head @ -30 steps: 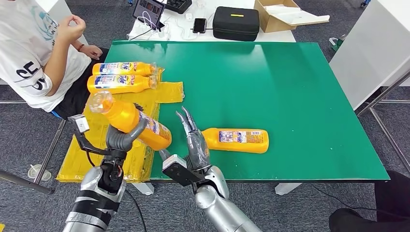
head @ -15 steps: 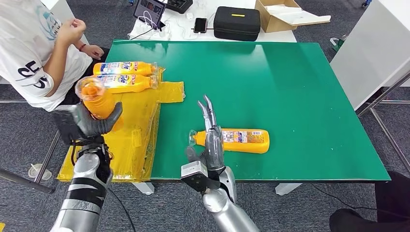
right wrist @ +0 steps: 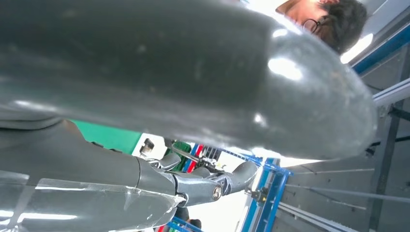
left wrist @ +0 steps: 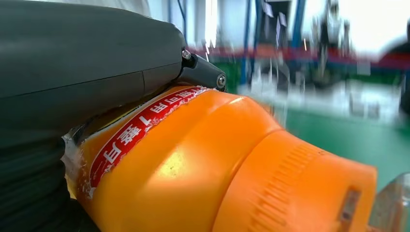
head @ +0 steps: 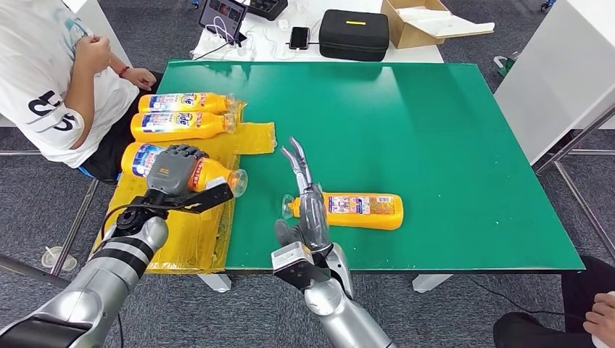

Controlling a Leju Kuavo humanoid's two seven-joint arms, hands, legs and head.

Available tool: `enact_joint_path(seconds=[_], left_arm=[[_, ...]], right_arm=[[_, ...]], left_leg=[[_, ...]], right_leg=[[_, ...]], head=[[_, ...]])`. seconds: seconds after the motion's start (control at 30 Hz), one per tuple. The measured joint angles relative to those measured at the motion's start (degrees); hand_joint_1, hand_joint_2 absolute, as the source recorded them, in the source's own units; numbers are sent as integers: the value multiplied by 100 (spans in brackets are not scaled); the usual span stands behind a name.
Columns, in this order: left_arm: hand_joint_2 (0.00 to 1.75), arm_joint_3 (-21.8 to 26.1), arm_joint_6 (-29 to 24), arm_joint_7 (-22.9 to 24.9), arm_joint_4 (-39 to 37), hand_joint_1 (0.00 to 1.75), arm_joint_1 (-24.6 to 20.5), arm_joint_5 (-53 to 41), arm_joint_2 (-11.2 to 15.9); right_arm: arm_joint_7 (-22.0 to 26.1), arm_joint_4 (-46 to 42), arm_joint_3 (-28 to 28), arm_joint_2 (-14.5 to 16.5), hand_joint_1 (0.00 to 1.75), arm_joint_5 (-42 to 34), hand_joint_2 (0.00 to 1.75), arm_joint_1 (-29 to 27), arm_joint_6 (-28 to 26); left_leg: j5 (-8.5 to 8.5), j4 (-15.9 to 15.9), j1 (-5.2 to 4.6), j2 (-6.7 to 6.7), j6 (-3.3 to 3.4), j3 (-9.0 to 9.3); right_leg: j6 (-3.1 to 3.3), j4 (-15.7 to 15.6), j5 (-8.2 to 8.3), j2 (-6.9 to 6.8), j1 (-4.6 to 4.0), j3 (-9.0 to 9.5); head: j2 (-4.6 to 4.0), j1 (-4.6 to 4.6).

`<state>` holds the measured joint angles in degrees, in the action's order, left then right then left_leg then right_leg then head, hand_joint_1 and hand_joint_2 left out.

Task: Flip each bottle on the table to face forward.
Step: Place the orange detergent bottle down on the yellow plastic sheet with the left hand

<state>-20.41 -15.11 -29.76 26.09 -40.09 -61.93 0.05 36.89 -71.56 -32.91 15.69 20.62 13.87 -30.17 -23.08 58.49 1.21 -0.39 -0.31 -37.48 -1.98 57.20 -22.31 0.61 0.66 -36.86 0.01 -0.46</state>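
The held orange bottle (head: 190, 172) is on its side in the air above the yellow plastic sheet (head: 196, 225) at about 9 o'clock of the green bench (head: 435, 145), its clear cap pointing toward 3 o'clock and a blue-and-white label showing near its base. The left hand (head: 172, 168) is wrapped over its middle, gripping it; in the left wrist view the bottle's orange shoulder, ribbed orange neck and a red-edged label show close up under the grey thumb. Two more orange bottles (head: 185, 114) lie side by side just beyond it toward 12 o'clock on the same sheet, labels up, caps toward 3 o'clock. A fourth orange bottle (head: 355, 210) lies flat on the bare bench near the front edge, label up, cap toward 9 o'clock. The right hand (head: 308, 206) stands upright just beside that cap, fingers straight and spread, holding nothing. A person in a white shirt (head: 43, 80) sits at 10 o'clock. A black case (head: 354, 34) and a cardboard box (head: 428, 22) rest at 12 o'clock
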Motion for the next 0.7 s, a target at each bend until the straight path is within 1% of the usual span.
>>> enact_joint_path(seconds=[0.07,0.17,0.27,0.4,0.43,0.53,0.57,0.63,0.7], left_arm=[[175,-49,445,-50,-167,175,-45,90,61],[175,-59,959,-95,-335,175,-86,273,126],[175,-58,1304,-122,-441,175,-110,425,170],[175,-57,1559,-132,-531,175,-134,521,214],[175,-56,1618,-129,-546,161,-150,537,221],[175,-44,1791,-102,-587,30,-186,601,232],[175,-40,1831,-90,-597,0,-191,616,233],[175,-38,1898,-73,-620,0,-182,620,233],[87,-41,1940,-66,-647,0,-148,610,233]], right_arm=[[2,4,-16,-4,0,-13,0,7,57],[4,30,-39,-4,0,-21,0,28,136],[4,65,-67,-3,0,-43,0,53,201],[4,121,-119,1,0,-81,0,82,264],[4,139,-130,2,0,-84,0,91,283],[5,202,-161,3,0,-85,0,115,350],[5,228,-171,4,0,-85,0,121,371],[7,282,-185,10,0,-89,0,130,414],[7,334,-193,17,0,-106,0,141,461]], left_leg=[[0,0,1,1,0,-1],[0,0,1,0,0,-2],[0,0,1,-1,0,-3],[0,0,0,-4,0,-3],[0,0,0,-6,0,-3],[0,0,0,-7,0,-2],[0,0,1,-7,0,-1],[0,0,1,-6,0,-1],[1,0,1,-6,0,-2]], right_leg=[[0,0,0,0,-1,-1],[0,0,0,0,-2,-1],[0,0,0,0,-1,0],[0,0,0,-1,-1,1],[0,0,0,-1,-1,2],[0,0,0,-1,-1,3],[0,0,0,-1,-1,3],[0,0,0,-1,-1,2],[0,0,0,-1,-1,1]], head=[[0,1],[0,2],[0,2],[-1,3],[0,2],[0,1],[-1,2],[0,2],[0,2]])
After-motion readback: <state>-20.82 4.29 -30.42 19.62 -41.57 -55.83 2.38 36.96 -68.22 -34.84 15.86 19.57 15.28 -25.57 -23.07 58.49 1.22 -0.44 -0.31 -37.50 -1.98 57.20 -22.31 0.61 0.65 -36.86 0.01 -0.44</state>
